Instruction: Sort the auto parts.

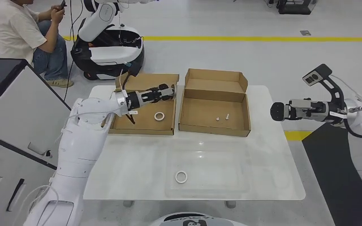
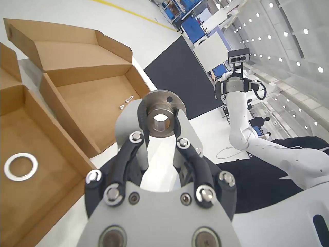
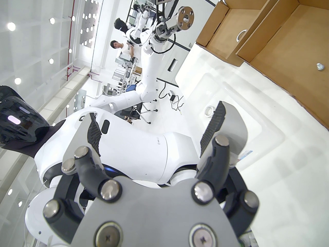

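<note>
Closest to us in the top view, the near ring [image 1: 181,177] lies in the clear tray [image 1: 226,183] at the front of the white table [image 1: 271,169]. Behind the tray, two open cardboard boxes stand side by side. The left box [image 1: 121,127] holds the boxed ring [image 1: 159,116], and the right box [image 1: 198,116] holds two small bolts [image 1: 222,118]. The left gripper [image 1: 169,92] hangs above the left box, near the wall it shares with its neighbour. The right gripper [image 1: 275,111] is held off the table's right side, well apart from both boxes.

In the left wrist view, we see the left gripper [image 2: 160,119] clamped around the barrel of a flanged metal sleeve [image 2: 164,100], with the bore turned toward the camera. Beneath it are the boxed ring [image 2: 20,167] on the floor of the left box [image 2: 51,129], and the bolts [image 2: 126,102] near the middle of the right box [image 2: 84,91].

In the right wrist view, we find the right gripper [image 3: 156,114] spread wide and holding nothing, above the table's [image 3: 257,181] edge. Farther off, the near ring [image 3: 208,110] sits in the tray. One bolt [image 3: 319,66] lies in the right box [image 3: 295,60], and the boxed ring [image 3: 241,35] lies in the left box [image 3: 223,14]. The left gripper [image 3: 167,28] carries the sleeve [image 3: 185,17] above them.
</note>
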`<state>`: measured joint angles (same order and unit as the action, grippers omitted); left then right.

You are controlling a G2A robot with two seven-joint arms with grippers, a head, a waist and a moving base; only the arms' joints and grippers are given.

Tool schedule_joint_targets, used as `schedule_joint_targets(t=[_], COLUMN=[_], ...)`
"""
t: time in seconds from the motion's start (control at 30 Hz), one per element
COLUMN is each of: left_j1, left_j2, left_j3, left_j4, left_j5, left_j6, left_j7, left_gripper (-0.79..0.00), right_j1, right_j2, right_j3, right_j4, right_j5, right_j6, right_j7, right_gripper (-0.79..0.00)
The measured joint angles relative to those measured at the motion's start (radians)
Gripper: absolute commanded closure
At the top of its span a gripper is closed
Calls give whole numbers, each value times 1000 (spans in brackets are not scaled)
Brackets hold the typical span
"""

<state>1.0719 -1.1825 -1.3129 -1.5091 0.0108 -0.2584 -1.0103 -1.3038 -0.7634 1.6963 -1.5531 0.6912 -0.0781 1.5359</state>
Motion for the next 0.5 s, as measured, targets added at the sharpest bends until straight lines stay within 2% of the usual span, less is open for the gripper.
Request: schedule_joint_targets(t=[0.2,0.5], left_j1=[2,-64], left_j2=[2,16], left_j3=[6,86], left_j4=[0,13], left_j5=[35,400], left_j6=[27,258], left_j7=[18,-28], left_gripper=[0,0], right_j1=[0,0], right_j2=[0,0], right_j3=[0,0], right_j4=[0,0], right_j5=[0,0], right_j6=[0,0], right_j7=[0,0], right_gripper=[-785,-785])
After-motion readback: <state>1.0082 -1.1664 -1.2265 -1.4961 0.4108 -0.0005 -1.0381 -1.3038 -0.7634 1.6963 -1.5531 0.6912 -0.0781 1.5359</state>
